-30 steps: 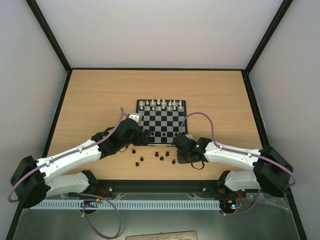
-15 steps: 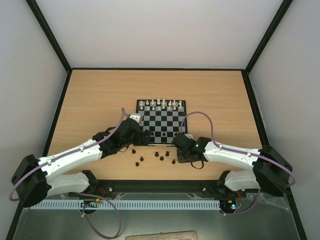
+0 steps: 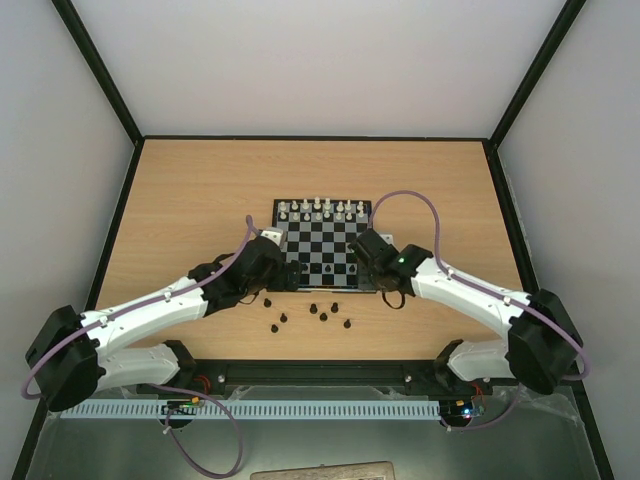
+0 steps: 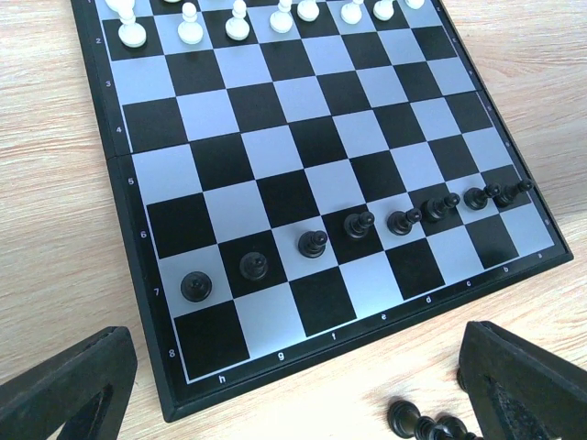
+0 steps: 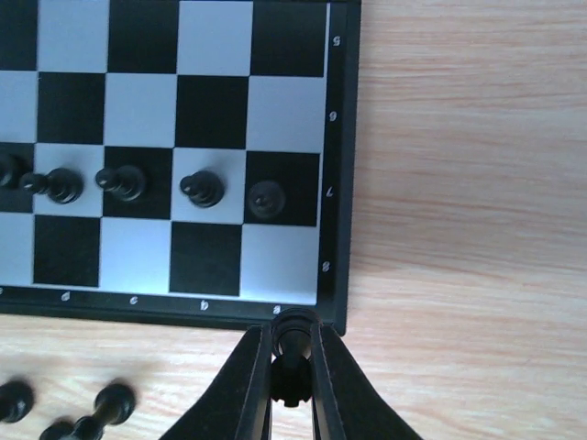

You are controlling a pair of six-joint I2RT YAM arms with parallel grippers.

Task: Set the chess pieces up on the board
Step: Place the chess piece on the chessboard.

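Jaws pinching black chess piece (image 5: 292, 346): right gripper (image 5: 292, 332), at board (image 5: 337, 137) corner | jaws spread wide: left gripper (image 4: 293, 394)

Bench (image 3: 190, 190): pale wood grain, with a dark frame round the edge. Chequered board (image 3: 322, 245) lies flat near the middle, square to the bench edges. Several loose black chess pieces (image 3: 323, 316) are scattered on bare wood just beside the board's near side, all standing upright.
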